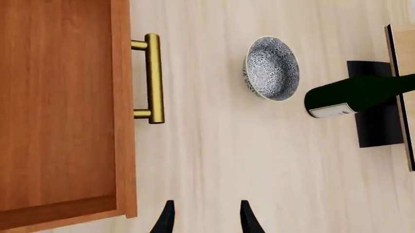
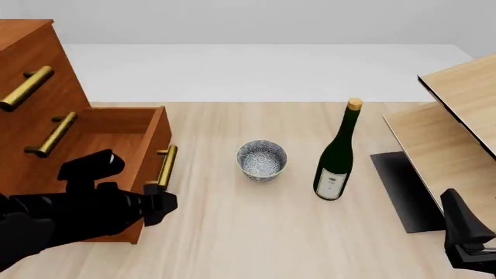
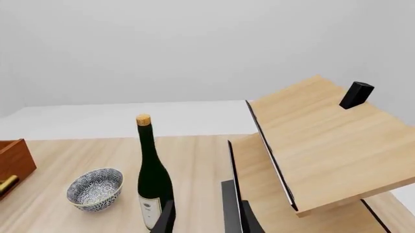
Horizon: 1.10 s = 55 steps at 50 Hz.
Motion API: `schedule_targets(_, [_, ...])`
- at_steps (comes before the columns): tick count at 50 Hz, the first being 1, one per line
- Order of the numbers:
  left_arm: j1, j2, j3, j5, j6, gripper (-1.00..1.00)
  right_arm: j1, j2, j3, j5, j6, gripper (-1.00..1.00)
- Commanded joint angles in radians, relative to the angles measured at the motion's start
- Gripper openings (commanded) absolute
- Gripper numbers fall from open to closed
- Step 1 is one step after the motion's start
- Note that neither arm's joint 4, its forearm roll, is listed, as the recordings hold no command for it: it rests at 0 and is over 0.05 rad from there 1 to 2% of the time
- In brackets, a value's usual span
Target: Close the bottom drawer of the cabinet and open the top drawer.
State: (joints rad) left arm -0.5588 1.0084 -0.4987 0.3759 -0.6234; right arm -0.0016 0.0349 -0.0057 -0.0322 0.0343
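In your left wrist view, the left gripper (image 1: 204, 218) has its fingers apart with nothing between them, over bare table (image 1: 214, 160). The bottom drawer (image 1: 61, 111) is pulled out, and its brass bar handle (image 1: 152, 77) lies near the fingertips but not touching them. A patterned bowl (image 1: 272, 69) and a dark green wine bottle (image 1: 356, 94) sit farther off.

In your front view, the cabinet (image 2: 35, 81) stands at the table's left with the bottom drawer (image 2: 124, 139) drawn open and the top drawer (image 2: 27, 67) shut. Your left gripper (image 2: 159, 203) sits just beside the open drawer's front corner. The bowl (image 2: 262, 160) and bottle (image 2: 338, 154) stand at mid-table, apart. The right gripper (image 2: 465, 229) is low at the right, near the pale slanted panel structure (image 2: 457, 122).

In your right wrist view, the right gripper (image 3: 204, 218) is spread open and empty, with the bottle (image 3: 152, 179) and bowl (image 3: 96, 188) ahead.
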Motion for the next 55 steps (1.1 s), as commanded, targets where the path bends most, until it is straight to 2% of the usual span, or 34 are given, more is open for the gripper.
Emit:
schedule_targets(1, [0.025,0.023,0.015,-0.038,0.0,1.0,-0.001,0.005,-0.001,-0.005,0.002,1.0])
schedule_targets(19, [0.052,0.048,0.039,-0.083,-0.003,1.0,-0.003,-0.031,0.001,0.03,0.001,1.0])
schedule_targets(29, [0.118,0.095,0.037,-0.082,0.068,1.0,-0.003,-0.032,0.001,0.031,-0.001,1.0])
schedule_targets(31, [0.108,0.093,0.043,-0.087,0.052,1.0,-0.003,-0.032,0.001,0.031,-0.001,1.0])
schedule_targets(47, [0.163,0.11,0.051,-0.083,0.092,1.0,-0.001,-0.03,0.001,0.03,-0.001,1.0])
schedule_targets(49, [0.19,0.121,0.051,-0.081,0.122,1.0,0.0,-0.029,0.0,0.029,-0.001,1.0])
schedule_targets(55, [0.218,0.125,0.05,-0.075,0.141,1.0,0.001,-0.028,0.0,0.029,-0.002,1.0])
